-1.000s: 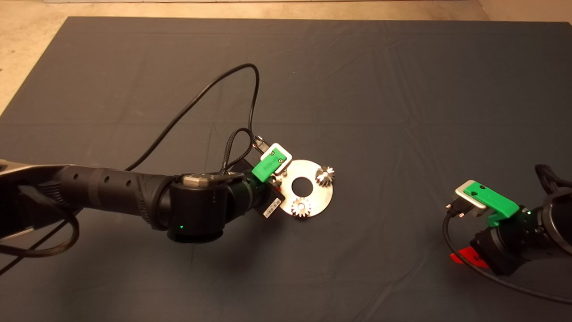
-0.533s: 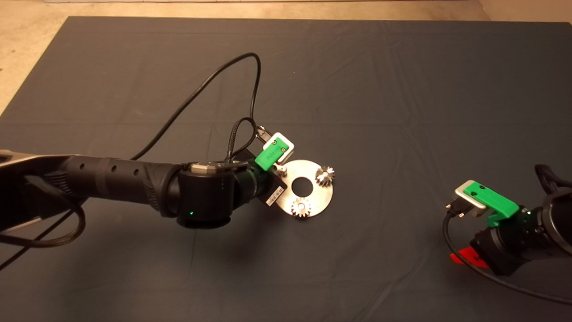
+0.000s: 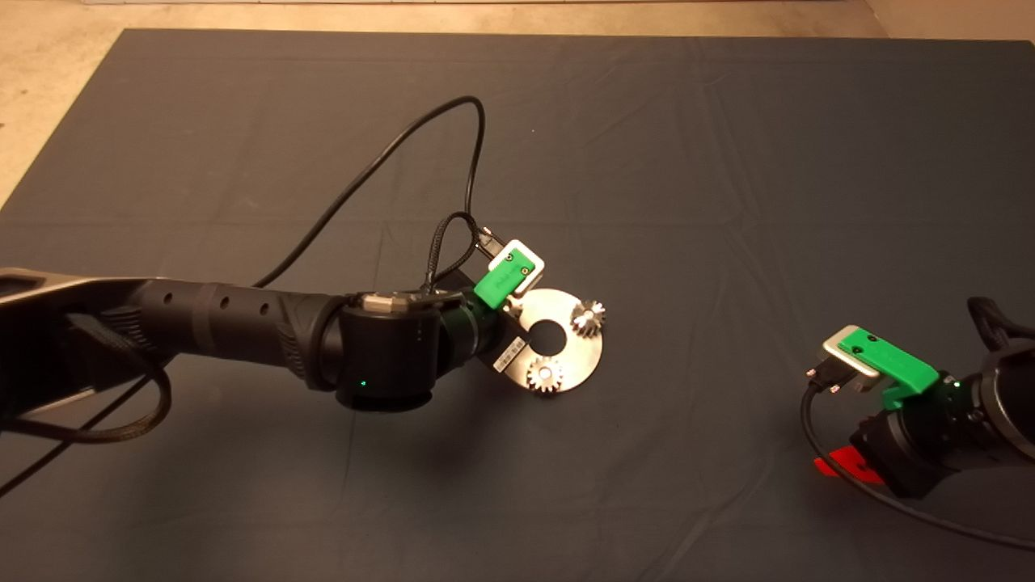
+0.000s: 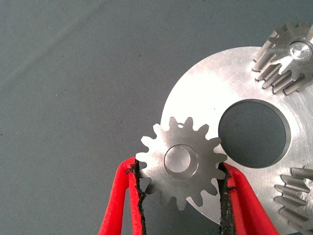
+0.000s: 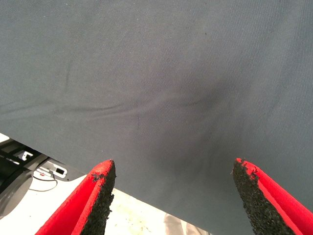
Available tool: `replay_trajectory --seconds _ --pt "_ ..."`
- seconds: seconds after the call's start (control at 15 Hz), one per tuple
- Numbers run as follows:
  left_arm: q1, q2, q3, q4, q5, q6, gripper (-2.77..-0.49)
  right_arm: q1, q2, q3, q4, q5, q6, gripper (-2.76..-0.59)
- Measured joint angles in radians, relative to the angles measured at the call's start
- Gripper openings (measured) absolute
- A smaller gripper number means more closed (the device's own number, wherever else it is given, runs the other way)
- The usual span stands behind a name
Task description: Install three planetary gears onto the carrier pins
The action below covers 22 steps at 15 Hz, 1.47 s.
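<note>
My left gripper point(image 3: 508, 309) hangs over the left edge of the shiny round disc point(image 3: 579, 352). In the left wrist view the gripper point(image 4: 180, 169) is shut on a small silvery gear point(image 4: 182, 161), held flat just above the disc's point(image 4: 215, 83) rim beside its central hole point(image 4: 254, 132). Two other gears point(image 3: 588, 317) point(image 3: 546, 376) sit on their carrier pins; they also show in the left wrist view point(image 4: 288, 54) point(image 4: 299, 193). One pin's top point(image 4: 300, 49) shines in a gear's bore. The third pin is hidden under the held gear. My right gripper point(image 5: 173, 169) is open and empty.
The right arm point(image 3: 914, 436) is parked at the mat's lower right edge, its wrist view looking over the mat's edge at the floor. A black cable point(image 3: 380, 170) loops from the left wrist across the mat behind the disc.
My left arm has moved to the right with the gear, so the gripper now covers the third pin, which showed half a second ago. The right arm has not moved.
</note>
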Motion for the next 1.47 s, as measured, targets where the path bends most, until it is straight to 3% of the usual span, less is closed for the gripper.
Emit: replay_trajectory --seconds 0.27,0.67,1.47 --pt "0.0 0.0 -0.017 0.0 -0.002 0.008 -2.65 0.0 0.0 0.0 0.0 0.0 0.0 -1.6" --pt "0.0 0.003 -0.04 0.002 -0.049 0.008 -2.66 0.0 0.0 0.0 0.0 0.0 0.0 -1.6" --pt "0.001 0.017 -0.043 -0.001 -0.054 0.008 -2.66 0.0 0.0 0.0 0.0 0.0 0.0 -1.6"
